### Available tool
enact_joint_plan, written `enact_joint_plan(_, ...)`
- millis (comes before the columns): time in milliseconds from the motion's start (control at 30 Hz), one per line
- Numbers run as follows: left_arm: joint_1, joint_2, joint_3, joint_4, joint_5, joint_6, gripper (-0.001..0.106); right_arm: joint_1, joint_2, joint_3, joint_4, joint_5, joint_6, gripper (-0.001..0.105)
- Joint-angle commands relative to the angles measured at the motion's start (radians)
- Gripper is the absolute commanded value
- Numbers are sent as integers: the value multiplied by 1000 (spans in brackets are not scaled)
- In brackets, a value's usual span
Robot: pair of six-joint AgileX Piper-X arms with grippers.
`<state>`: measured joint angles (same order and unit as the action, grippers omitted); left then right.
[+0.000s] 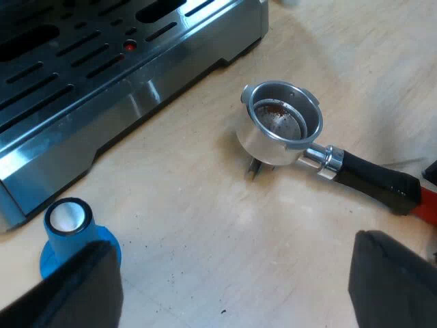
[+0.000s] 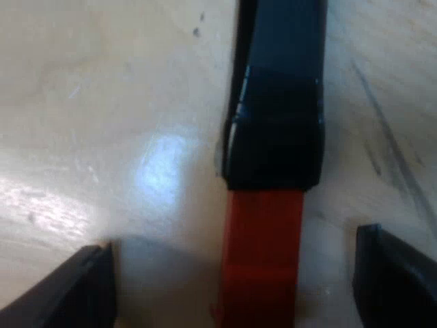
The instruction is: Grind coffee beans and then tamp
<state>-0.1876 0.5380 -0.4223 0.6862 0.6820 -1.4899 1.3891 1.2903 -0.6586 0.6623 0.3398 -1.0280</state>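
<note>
- Evidently nothing was ground yet — the holder (image 1: 280, 126) was seen loose on the counter (image 1: 198, 212).
- Astride its red end (image 2: 263, 253) the right gripper (image 2: 232, 280) was held open; the left gripper (image 1: 235, 280) likewise, tamper (image 1: 68, 229) untouched.

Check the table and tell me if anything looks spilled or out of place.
Only small things: a few dark specks, likely stray coffee grounds, lie on the table between the blue tamper and the holder, and brownish residue lines the holder's basket. Nothing looks tipped or damaged.
</note>
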Motion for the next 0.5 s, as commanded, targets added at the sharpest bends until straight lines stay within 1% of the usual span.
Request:
enact_joint_plan(33,-4,-7,-2,1,3,5,70,-2,-27,-29,38,-7,-41,72)
enact_joint_plan(167,-4,-7,-2,12,3,5,70,-2,-76,-69,68,-2,-57,72)
enact_joint_plan(333,-4,-7,-2,28,3,5,70,-2,-134,-104,83,27,-98,72)
enact_joint_plan(433,-4,-7,-2,28,3,5,70,-2,-176,-123,83,68,-127,72)
enact_joint_plan(500,-4,-7,-2,28,3,5,70,-2,-209,-137,83,105,-160,72)
